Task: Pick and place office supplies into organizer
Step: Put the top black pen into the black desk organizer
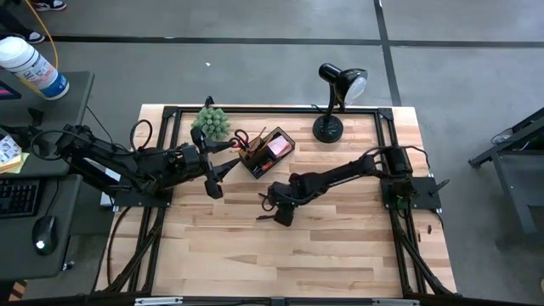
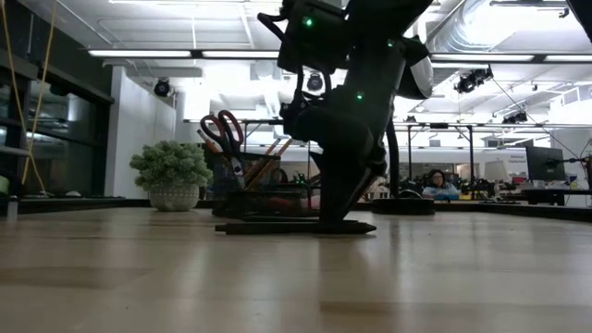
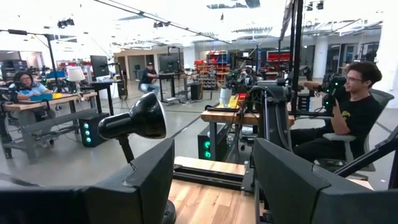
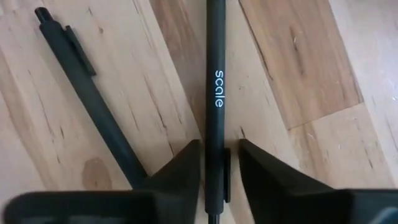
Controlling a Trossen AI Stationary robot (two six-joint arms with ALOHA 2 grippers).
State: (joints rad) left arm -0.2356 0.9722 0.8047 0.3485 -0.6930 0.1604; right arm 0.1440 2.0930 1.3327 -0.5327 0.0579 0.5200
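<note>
Two black pens lie on the wooden table in the right wrist view: one printed "scale" [image 4: 216,93] and a second [image 4: 87,87] slanting beside it. My right gripper [image 4: 221,168] points steeply down, open, with a finger on each side of the "scale" pen. In the low view the pen [image 2: 296,227] lies flat under the gripper [image 2: 344,217]. The black organizer [image 1: 265,153] stands farther back and holds red-handled scissors [image 2: 222,129], pencils and a pink pad [image 1: 277,146]. My left gripper [image 1: 217,174] waits open, raised, left of the organizer. My right gripper straddles the "scale" pen's shaft [image 4: 215,149] from above, with its fingers on either side of the pen. One finger [image 4: 180,168] stands right against the pen's side, but I cannot tell whether it touches. A narrow gap shows at the other finger [image 4: 261,168]. The pen lies flat on the table.
A black desk lamp [image 1: 336,102] stands at the far right and a small green plant [image 1: 212,121] at the far left of the organizer. A black rail frame [image 1: 170,153] borders the tabletop. Bare wood [image 1: 280,255] stretches toward the near edge. People sit in the room beyond.
</note>
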